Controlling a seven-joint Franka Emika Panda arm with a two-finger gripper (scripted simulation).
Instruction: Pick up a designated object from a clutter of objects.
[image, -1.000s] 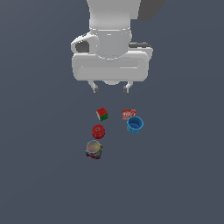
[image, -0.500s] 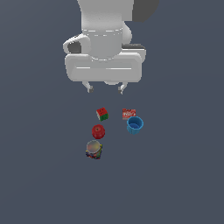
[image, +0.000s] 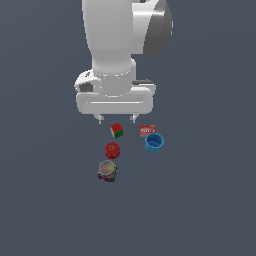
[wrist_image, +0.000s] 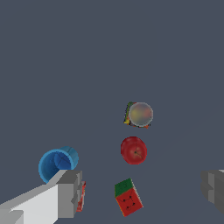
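While claw (image: 116, 119) hovers spread, blue cup (image: 154, 143) empty — upright

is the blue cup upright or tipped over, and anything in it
Upright and empty: the blue cup shows its open mouth facing up, with only blue interior visible.

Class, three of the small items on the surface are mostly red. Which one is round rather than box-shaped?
The red apple, glossy with a dimpled top, lying between the red-green cube and the can. The cube and the flat red box have straight edges.
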